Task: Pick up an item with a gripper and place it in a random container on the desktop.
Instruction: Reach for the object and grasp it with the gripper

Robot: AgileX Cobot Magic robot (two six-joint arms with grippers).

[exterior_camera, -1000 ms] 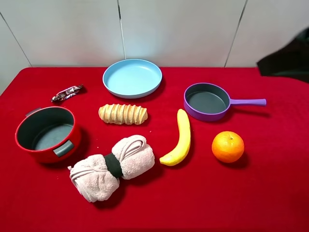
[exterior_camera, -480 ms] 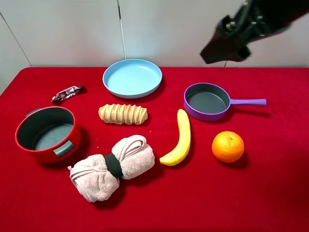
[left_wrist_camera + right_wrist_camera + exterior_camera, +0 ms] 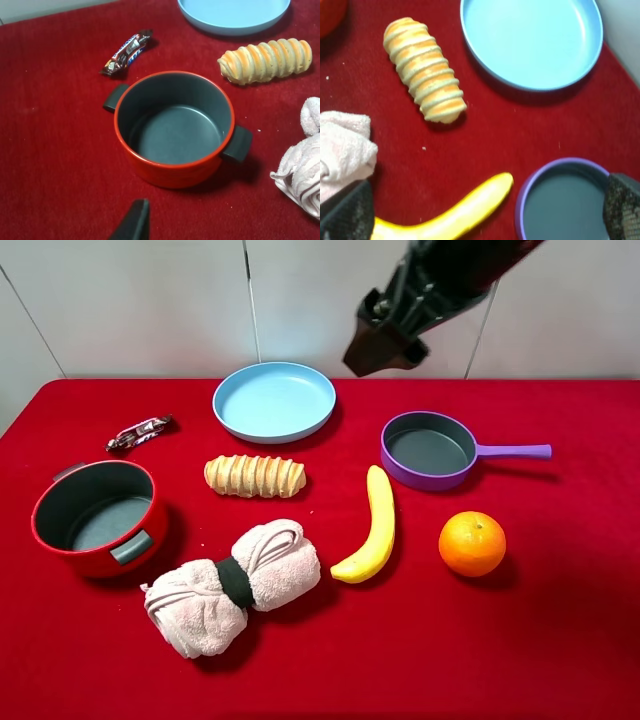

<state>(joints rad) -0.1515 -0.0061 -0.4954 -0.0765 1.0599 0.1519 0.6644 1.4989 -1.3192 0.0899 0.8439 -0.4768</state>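
One arm in exterior high view: right pincer (image 3: pixel 385 345) hangs high over worktop (image 3: pixel 560 640) rear, seen between blue plate (image 3: pixel 274 401) and purple pan (image 3: pixel 428 450), touching neither; bread roll (image 3: pixel 255 476) lies flat mid-worktop, between plate and pink towel (image 3: pixel 232 585), banana (image 3: pixel 372 525) near, pan well apart; left wrist view: left pincer (image 3: pixel 136 221) shows one dark finger only, released or clenched cannot tell; red pot (image 3: pixel 175 165) upright, roll beyond it; right wrist view: fingers (image 3: pixel 345 212) wide apart, right pincer released, holding nothing; roll, plate, banana, pan rim beneath
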